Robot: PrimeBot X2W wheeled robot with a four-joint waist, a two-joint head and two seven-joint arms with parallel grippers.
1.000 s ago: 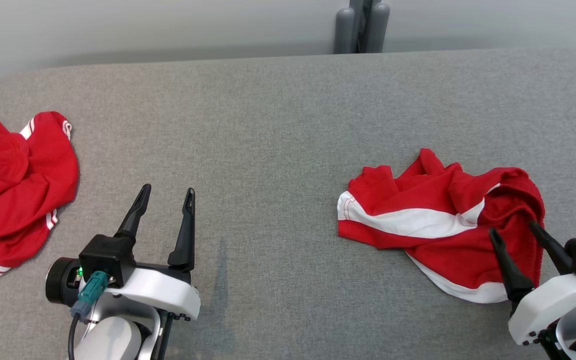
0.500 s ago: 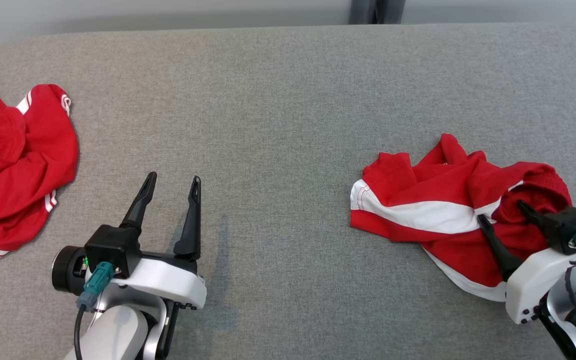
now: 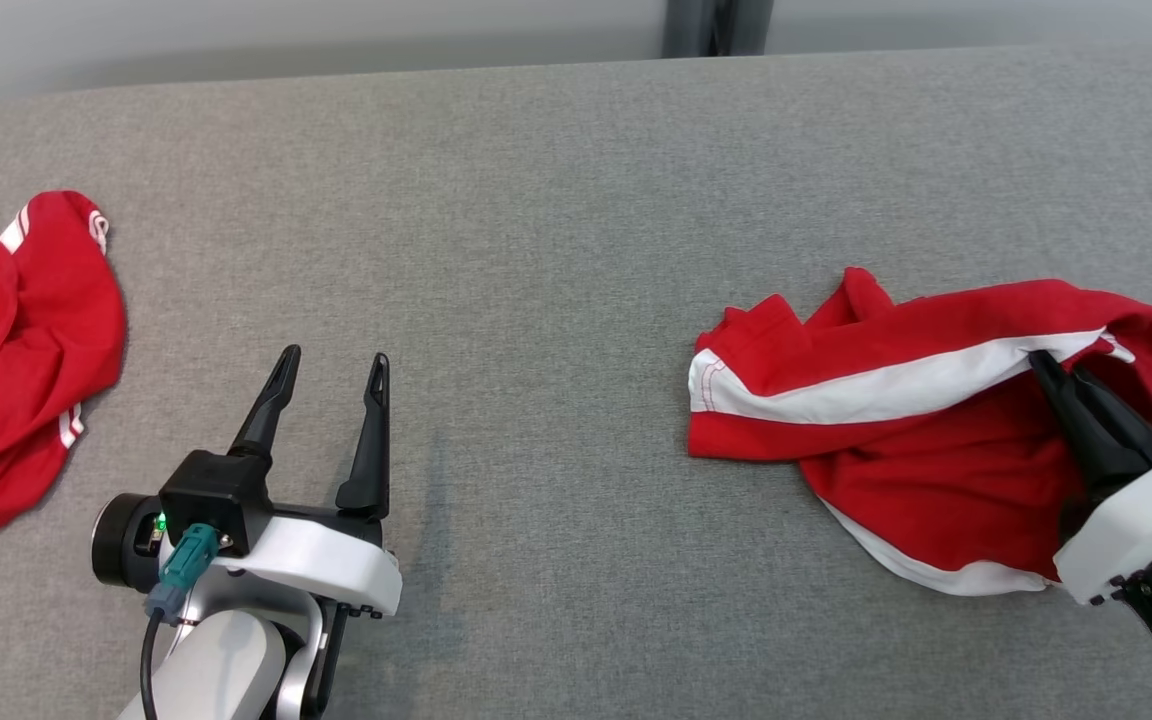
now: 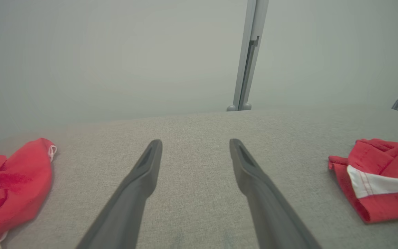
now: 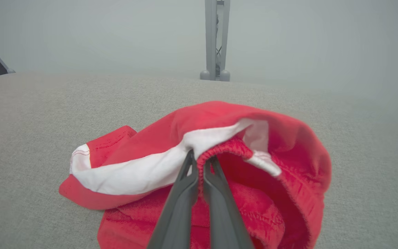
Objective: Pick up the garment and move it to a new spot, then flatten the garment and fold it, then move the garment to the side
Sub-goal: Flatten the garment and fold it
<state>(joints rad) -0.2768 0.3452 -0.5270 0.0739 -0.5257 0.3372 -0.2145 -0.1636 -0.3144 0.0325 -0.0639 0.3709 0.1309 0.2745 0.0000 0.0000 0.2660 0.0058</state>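
— Grey cloth covers the counter (image 3: 556, 200) from edge to edge, with a pale wall behind and a grey post (image 3: 704, 25) at the far edge. Where's the garment?
— The garment (image 3: 896, 470), red with a broad white stripe, lies crumpled on the counter's right side, in front of the right arm.
— And the right hand (image 3: 1041, 360)?
— Its two dark fingers are pressed together on the garment's red hem, right where the white stripe ends. The right wrist view shows the hem pinched between the tips. The cloth there is raised into a hood, while the rest lies on the counter.
— Left hand (image 3: 335, 355)?
— Fingers apart, nothing between them. It sits over bare counter at the lower left of the head view, pointing toward the far edge.
— Anything else on there?
— A second red garment (image 3: 16, 350) with thin white stripes, bunched at the counter's left edge, well apart from both hands.
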